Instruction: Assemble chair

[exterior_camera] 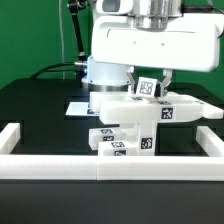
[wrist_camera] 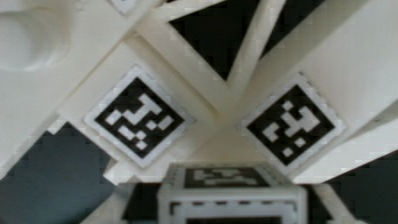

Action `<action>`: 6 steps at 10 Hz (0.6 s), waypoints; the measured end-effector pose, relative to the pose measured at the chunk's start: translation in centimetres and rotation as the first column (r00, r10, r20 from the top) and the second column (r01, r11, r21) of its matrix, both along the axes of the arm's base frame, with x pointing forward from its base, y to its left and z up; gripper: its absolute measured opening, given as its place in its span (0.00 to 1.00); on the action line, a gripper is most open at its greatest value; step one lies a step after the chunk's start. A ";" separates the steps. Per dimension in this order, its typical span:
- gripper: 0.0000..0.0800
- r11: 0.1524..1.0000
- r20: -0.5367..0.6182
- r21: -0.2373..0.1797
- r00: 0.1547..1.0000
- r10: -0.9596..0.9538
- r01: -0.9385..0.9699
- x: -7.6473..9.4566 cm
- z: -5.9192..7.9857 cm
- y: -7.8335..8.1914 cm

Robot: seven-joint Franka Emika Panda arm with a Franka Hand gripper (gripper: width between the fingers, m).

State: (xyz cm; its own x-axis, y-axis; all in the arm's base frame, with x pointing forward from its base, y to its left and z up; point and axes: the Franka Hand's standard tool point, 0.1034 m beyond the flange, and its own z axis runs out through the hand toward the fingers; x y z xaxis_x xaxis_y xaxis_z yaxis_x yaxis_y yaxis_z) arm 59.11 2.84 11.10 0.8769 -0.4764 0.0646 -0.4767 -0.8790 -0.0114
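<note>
The arm (exterior_camera: 150, 35) reaches down from the top of the exterior view, and its gripper (exterior_camera: 150, 82) sits right over the chair (exterior_camera: 150, 108). The chair's parts are bunched together on the black table (exterior_camera: 40, 100), just behind the rail (exterior_camera: 60, 160) that runs across the front. A wide slab (exterior_camera: 185, 110) lies roughly level on top, stretching toward the exterior view's right. Small tagged blocks (exterior_camera: 112, 146) sit beneath it at its other end, next to the rail. The marker board (exterior_camera: 78, 108) lies flat on the table behind the chair, toward the exterior view's left. The wrist view is filled with white chair surfaces very close up. Two tags (wrist_camera: 139, 115) are turned cornerwise side by side, with a third tag (wrist_camera: 222, 178) on a block in the gripper, nearer the camera. The fingers are visible in the exterior view, clamped on a small tagged block.
</note>
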 end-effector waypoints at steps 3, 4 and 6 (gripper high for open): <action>0.77 0.997 0.026 -0.014 0.997 0.079 -0.079 0.5 0.5 0.2; 0.77 0.991 0.033 -0.021 0.991 0.131 -0.131 0.6 0.6 0.2; 0.81 0.947 0.025 -0.043 0.948 0.319 -0.317 0.7 0.6 0.2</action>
State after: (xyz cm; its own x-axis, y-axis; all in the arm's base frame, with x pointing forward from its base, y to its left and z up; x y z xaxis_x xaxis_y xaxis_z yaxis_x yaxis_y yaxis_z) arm 59.81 3.03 11.70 0.9796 -0.1699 0.1073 -0.1724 -0.9849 0.0148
